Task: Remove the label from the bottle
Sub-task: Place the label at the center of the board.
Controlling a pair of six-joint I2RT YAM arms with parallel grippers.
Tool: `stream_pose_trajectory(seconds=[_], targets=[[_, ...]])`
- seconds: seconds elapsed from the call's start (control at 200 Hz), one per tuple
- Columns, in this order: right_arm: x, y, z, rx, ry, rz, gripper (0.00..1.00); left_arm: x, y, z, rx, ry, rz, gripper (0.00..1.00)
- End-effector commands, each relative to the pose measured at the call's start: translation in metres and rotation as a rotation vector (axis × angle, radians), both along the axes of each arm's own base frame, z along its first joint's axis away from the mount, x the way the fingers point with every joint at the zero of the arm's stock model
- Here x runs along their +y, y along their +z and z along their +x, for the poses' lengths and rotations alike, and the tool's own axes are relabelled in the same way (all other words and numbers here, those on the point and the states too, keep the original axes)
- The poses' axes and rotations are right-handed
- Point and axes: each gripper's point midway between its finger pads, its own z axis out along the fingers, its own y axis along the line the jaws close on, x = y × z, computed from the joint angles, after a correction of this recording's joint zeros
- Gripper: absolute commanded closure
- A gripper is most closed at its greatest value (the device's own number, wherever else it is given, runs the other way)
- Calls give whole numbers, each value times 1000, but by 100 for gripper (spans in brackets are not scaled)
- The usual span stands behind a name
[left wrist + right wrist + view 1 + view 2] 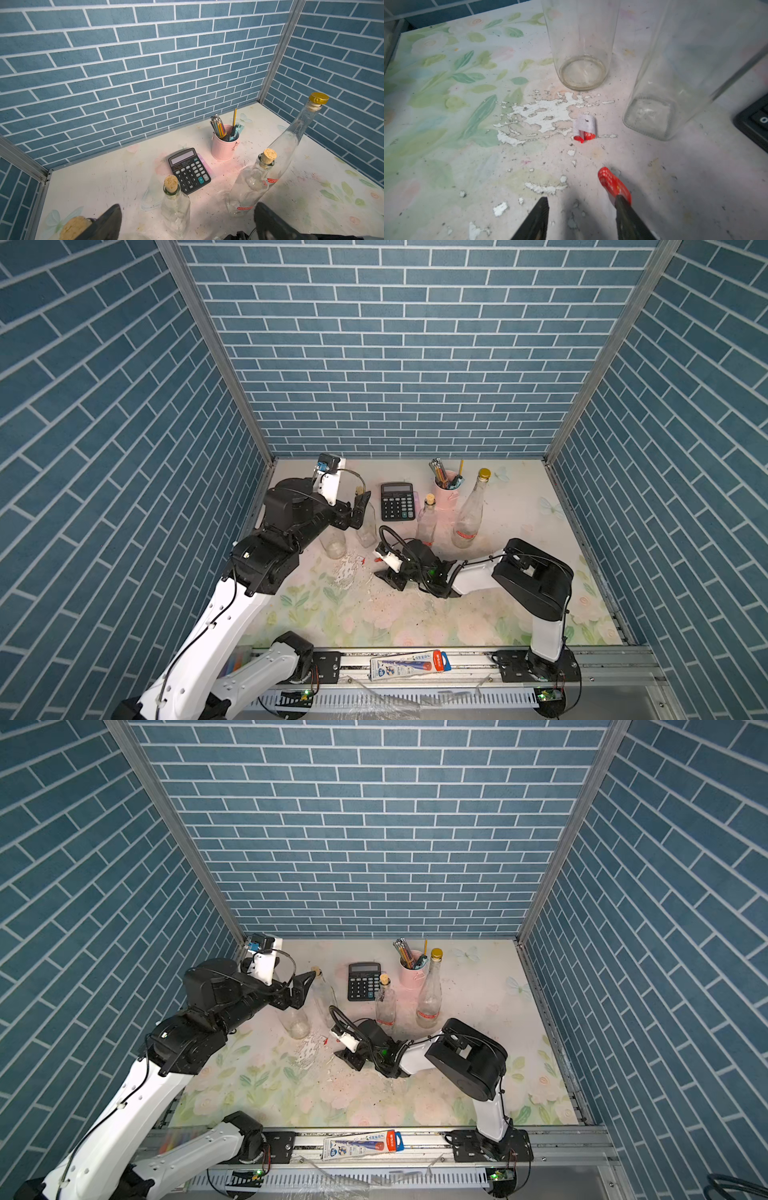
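My right claw [581,199] parted, low over table [675,166]; red label strip [612,184] clings to one finger. I open wider, wipe finger on table, shed strip near curled scrap [584,128]. Left claw [188,205] wide open, holding nothing. Tall bottle [467,533] carries red band.

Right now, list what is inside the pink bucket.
Standing in the pink bucket: a bundle of pencils, a single yellow pencil and a teal item, possibly a ruler. Their lower ends and the bucket's bottom are hidden by its wall.
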Motion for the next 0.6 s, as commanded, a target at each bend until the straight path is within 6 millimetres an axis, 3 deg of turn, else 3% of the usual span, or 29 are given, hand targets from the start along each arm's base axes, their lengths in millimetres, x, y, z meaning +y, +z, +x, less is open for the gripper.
stream_pose_trajectory(seconds=[0.0,0.155,0.365,0.5,0.595], targets=[[11,21,10,-76,9,9,46,10,-5,-5,7,23,28,0],[21,16,22,-87,1,-6,46,17,-3,-12,-7,40,43,0],[25,25,27,-102,-7,4,45,25,-4,-17,-9,58,55,0],[9,35,22,-101,-37,17,45,20,-6,-21,-4,17,55,0],[-10,43,8,-87,-36,15,44,8,-8,-26,5,-56,40,0]])
